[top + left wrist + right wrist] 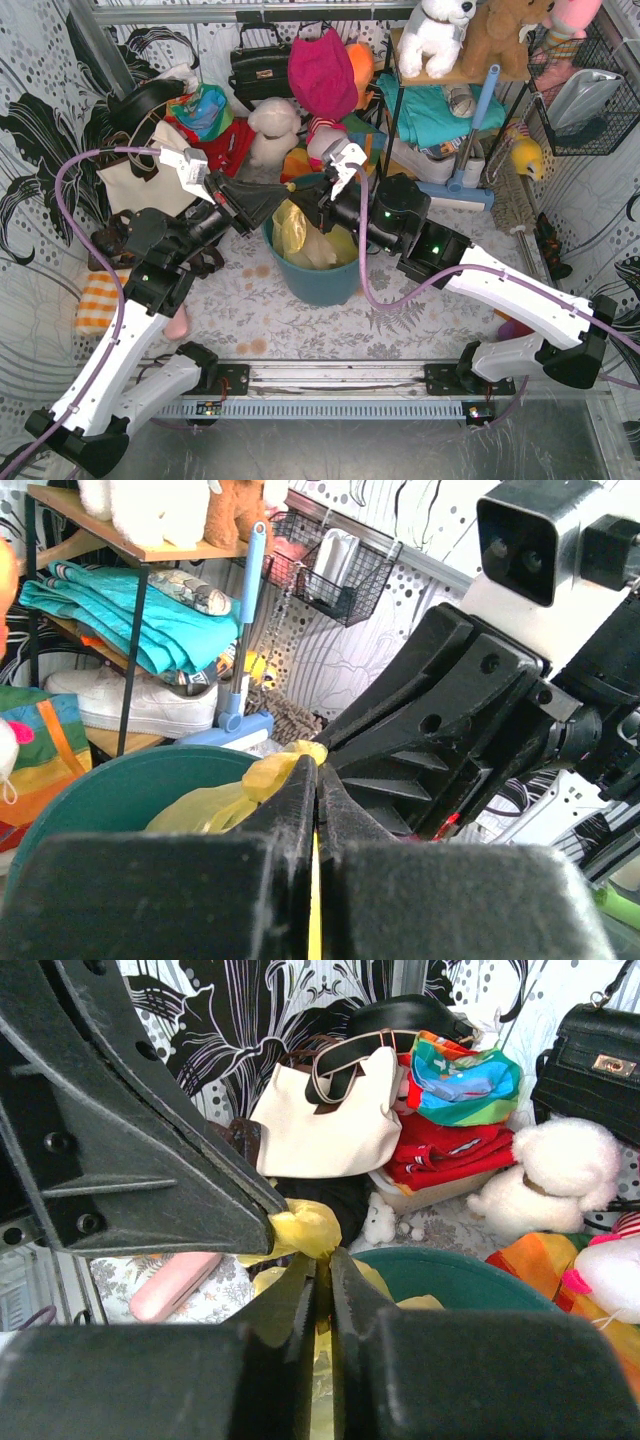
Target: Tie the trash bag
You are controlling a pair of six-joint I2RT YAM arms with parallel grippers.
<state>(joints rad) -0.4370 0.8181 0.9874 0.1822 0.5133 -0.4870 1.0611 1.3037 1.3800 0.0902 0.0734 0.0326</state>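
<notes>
The trash bag (298, 236) is thin yellow plastic and sits in a teal round bin (318, 282) at the middle of the table. Its top is drawn up into a twisted bunch (306, 1227) over the bin's rim. My left gripper (284, 203) comes in from the left and is shut on that bunch, with a yellow strip showing between its jaws (318, 768). My right gripper (304, 204) comes in from the right, tip to tip with the left one. It is shut on the same yellow plastic (322, 1256). The teal bin (90, 802) lies just below both tips.
A cream tote bag (150, 176) with dark straps stands at the back left, with a black handbag (260, 66) and plush toys (272, 128) behind the bin. A shelf (440, 110) and a wire basket (585, 90) stand at the back right. An orange checked cloth (97, 300) lies at the left.
</notes>
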